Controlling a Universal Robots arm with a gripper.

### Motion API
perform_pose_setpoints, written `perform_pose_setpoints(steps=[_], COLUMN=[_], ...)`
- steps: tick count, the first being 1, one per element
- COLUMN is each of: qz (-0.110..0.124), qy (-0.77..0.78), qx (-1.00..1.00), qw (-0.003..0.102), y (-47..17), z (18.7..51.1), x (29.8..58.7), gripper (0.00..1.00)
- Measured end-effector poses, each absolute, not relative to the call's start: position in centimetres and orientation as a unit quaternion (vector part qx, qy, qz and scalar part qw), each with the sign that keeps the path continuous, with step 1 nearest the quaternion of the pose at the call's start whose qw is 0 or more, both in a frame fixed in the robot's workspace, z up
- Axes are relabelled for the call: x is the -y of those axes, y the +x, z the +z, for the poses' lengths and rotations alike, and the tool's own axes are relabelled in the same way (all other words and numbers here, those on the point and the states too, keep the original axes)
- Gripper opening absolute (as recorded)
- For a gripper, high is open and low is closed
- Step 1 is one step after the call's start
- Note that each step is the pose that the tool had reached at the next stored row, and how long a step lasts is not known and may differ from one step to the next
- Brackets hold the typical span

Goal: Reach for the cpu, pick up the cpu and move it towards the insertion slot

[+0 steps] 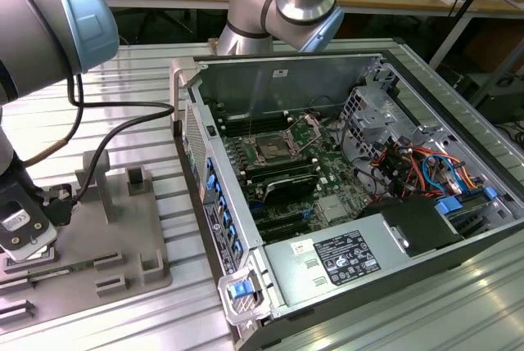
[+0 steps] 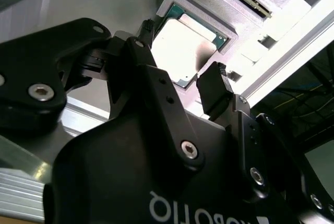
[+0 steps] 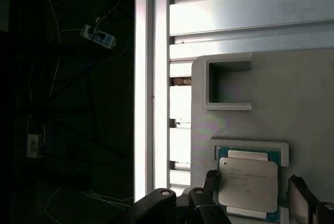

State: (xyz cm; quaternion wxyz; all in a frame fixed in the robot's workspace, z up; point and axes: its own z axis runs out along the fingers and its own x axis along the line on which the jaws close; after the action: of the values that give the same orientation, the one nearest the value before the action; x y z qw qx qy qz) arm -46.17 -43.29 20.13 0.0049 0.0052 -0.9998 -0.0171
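Grey fixture plate (image 3: pixel 302 104) seats the cpu (image 3: pixel 248 185); spread fingers (image 2: pixel 214 91) flank its edges.

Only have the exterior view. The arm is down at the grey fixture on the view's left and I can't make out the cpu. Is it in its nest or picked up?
Observer: In its nest. In the first wrist view the cpu lies flat inside a raised frame on the grey fixture, silvery top up.
Operator: Gripper shut on it?
Observer: No, it's open. In the second wrist view the gripper has one finger on each side of the cpu, not clamped on it.
Operator: Anything else close by on the fixture?
Observer: In the first wrist view, an open-sided pocket sits beside the cpu's frame.
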Motion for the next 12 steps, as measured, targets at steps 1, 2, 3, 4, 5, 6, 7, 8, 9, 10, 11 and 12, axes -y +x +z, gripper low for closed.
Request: perform_pose_setpoints(steps=[1, 2, 3, 4, 5, 6, 7, 8, 9, 10, 11, 12], qz=[-0.017, -0.017, -0.017, -0.017, -0.017, -0.017, -0.017, -0.017, -0.017, -0.017, -0.017, -0.017], qy=[0.005, 0.005, 0.005, 0.005, 0.005, 0.005, 0.005, 0.005, 0.005, 0.005, 0.005, 0.005], qx=[1.0, 1.0, 1.0, 1.0, 1.0, 1.0, 1.0, 1.0, 1.0, 1.0, 1.0, 1.0], qw=[0.005, 0.005, 0.005, 0.005, 0.005, 0.005, 0.005, 0.005, 0.005, 0.005, 0.006, 0.006], y=[-46.17, -46.17, -46.17, -46.17, -46.17, -46.16, -46.16, -46.17, -46.17, -46.17, -46.16, -46.17], z=[20.13, 20.13, 20.12, 20.12, 20.09, 20.02, 19.95, 19.91, 19.84, 19.77, 19.67, 19.47], x=[43.29, 43.29, 43.29, 43.29, 43.29, 43.29, 43.28, 43.28, 43.28, 43.28, 43.28, 43.29], gripper=[0.61, 0.61, 0.61, 0.62, 0.69, 0.69, 0.69, 0.69, 0.69, 0.69, 0.69, 0.69])
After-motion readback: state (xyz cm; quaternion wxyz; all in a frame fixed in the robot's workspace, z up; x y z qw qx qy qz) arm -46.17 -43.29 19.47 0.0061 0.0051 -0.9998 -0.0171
